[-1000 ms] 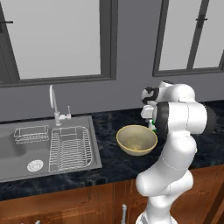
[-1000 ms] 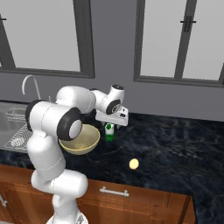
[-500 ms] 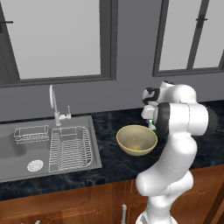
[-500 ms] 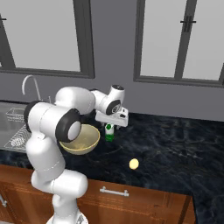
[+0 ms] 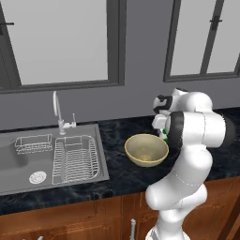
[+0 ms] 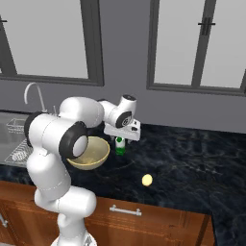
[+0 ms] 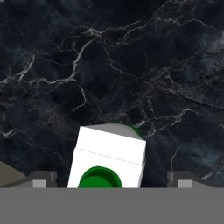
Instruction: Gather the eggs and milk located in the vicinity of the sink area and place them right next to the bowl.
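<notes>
change: slight over the last second, arm sinks a little | gripper (image 7: 109, 181): jaws wide apart, straddling the milk (image 7: 108, 157) without clamping it | milk: upright on counter (image 6: 192, 153) just beside bowl (image 6: 90, 153) | egg (image 6: 147, 180): well apart from bowl, likely next

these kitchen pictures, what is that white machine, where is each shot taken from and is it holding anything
The white machine is a robot arm on a driving base, in a rendered kitchen. Two pictures come from cameras on the base, behind the arm to its left and right. The third comes from a camera on the hand, looking down along the gripper.

On the dark counter stand a tan bowl and, just beside it, the milk, a white carton with a green cap. One egg lies apart, to the right. The sink is at the left.

Nothing is held: the gripper is open, a fingertip on each side of the milk.
</notes>
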You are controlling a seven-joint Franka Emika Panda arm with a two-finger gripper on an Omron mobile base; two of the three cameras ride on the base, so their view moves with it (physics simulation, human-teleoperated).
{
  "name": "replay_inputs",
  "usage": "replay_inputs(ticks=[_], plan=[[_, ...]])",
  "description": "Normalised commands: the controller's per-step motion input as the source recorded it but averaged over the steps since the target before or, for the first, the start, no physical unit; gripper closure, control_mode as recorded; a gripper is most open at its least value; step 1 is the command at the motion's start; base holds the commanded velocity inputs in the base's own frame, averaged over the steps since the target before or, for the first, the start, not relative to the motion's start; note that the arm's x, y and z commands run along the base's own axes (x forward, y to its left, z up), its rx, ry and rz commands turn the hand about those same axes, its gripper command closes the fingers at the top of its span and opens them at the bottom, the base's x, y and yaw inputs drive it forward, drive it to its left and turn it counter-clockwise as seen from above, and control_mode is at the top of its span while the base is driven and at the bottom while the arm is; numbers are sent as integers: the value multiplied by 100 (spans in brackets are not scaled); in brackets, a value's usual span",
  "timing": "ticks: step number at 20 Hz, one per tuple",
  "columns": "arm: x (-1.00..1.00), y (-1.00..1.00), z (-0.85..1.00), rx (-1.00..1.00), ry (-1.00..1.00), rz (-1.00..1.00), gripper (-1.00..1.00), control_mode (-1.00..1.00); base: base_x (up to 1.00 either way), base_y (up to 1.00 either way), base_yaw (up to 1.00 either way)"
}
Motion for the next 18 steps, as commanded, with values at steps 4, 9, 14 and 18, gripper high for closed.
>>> replay_inputs(ticks=[4, 9, 14, 18], plan=[[0, 6, -16, 0, 0, 0, -100, -100, 0, 0, 0], [0, 4, -16, 0, 0, 0, 100, -100, 0, 0, 0], [0, 0, 0, 0, 0, 0, 100, -100, 0, 0, 0], [0, 0, 0, 0, 0, 0, 100, -100, 0, 0, 0]])
